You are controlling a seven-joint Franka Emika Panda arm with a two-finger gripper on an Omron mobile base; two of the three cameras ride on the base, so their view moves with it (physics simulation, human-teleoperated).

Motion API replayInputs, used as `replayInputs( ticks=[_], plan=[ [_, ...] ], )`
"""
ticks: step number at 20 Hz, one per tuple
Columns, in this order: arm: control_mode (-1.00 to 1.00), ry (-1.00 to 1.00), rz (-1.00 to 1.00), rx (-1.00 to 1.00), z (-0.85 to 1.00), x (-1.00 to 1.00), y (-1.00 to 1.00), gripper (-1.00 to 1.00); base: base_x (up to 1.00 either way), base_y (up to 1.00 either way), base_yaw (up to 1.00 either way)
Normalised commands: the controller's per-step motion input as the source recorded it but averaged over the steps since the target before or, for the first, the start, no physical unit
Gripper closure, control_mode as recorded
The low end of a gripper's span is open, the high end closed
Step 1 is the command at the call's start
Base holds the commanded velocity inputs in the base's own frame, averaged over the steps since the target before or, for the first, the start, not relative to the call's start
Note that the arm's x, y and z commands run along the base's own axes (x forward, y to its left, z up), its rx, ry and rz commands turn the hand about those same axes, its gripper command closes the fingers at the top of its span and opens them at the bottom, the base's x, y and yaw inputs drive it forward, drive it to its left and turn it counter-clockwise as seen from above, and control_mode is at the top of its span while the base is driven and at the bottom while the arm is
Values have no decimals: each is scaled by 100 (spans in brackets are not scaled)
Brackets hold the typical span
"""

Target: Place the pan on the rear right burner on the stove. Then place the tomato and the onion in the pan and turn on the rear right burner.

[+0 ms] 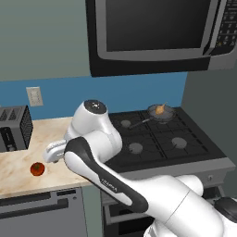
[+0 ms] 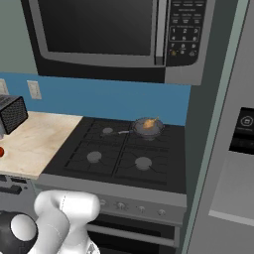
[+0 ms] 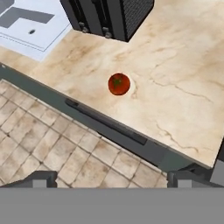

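The dark pan [image 1: 161, 112] [image 2: 148, 127] sits on the stove's [image 1: 152, 139] rear right burner, whose cap is hidden under it. Its black handle points left. The tan onion [image 1: 159, 109] [image 2: 149, 124] lies inside the pan. On the marble counter, near its front edge, rests the red tomato [image 1: 37, 169] [image 3: 119, 84] [image 2: 1, 152]. My gripper [image 1: 50, 156] [image 3: 114, 178] hovers above the counter edge just right of and above the tomato. It is open, its fingertips [image 3: 41, 178] spread wide with nothing between them.
A black toaster [image 1: 14, 127] [image 3: 109, 17] stands at the back of the counter [image 1: 18, 162], behind the tomato. A sink [image 3: 30, 26] lies past the toaster. A microwave [image 1: 157, 32] hangs over the stove, whose knobs [image 2: 121, 205] line the silver front. A fridge [image 2: 233, 163] stands to the right.
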Motion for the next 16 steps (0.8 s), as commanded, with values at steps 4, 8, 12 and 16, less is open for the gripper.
replayInputs(
  ticks=[4,8,12,16],
  plan=[
    [-100,0,0,0,-17,23,15,-100,0,0,0],
    [-100,1,0,0,-20,19,12,-100,0,0,0],
    [-100,1,0,0,-24,21,14,-100,0,0,0],
    [-100,1,0,0,-25,17,15,-100,0,0,0]
  ],
)
